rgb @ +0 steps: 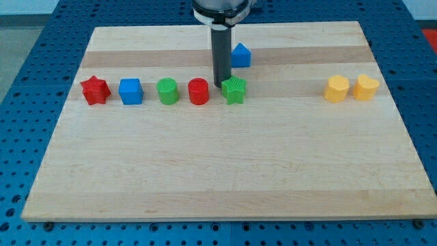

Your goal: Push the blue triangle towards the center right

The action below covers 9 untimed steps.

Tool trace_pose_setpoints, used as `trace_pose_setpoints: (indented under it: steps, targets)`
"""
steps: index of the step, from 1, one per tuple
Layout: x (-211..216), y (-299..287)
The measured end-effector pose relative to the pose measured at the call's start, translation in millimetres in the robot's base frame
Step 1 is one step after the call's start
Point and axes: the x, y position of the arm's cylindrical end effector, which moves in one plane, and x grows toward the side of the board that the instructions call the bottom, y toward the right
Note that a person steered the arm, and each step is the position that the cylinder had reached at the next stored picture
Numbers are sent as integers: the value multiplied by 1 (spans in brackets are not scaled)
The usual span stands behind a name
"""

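Blue is what I am after: the blue triangle (240,56) sits near the top of the wooden board (205,171), a little right of the middle, partly hidden on its left side by my rod (222,58). My tip (222,85) stands lower in the view than the triangle and slightly to its left, down in the row of blocks, touching or just beside the left edge of the green star (234,90) and near the red cylinder (198,91). So the triangle lies up and a touch to the right of my tip, with the star directly to the tip's right.

I have no claw to open or shut; I end in a plain rod, and it holds nothing. At most it rests against the star, though I cannot tell whether they truly touch.

The goal, as I judge it, is the board's right side at mid height, toward the two yellow blocks (351,88). To send the triangle that way I would need to be on its upper-left side, pushing right and slightly down. From where I stand, a straight push right would carry the star instead, so I reckon I must first come round behind the triangle. Its long flat base should slide steadily if I meet it squarely.
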Motion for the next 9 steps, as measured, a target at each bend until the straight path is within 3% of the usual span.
trace_pose_setpoints:
  steps: [3, 5, 9]
  targets:
    - [-21, -40]
    - [-75, -44]
    - [-76, 44]
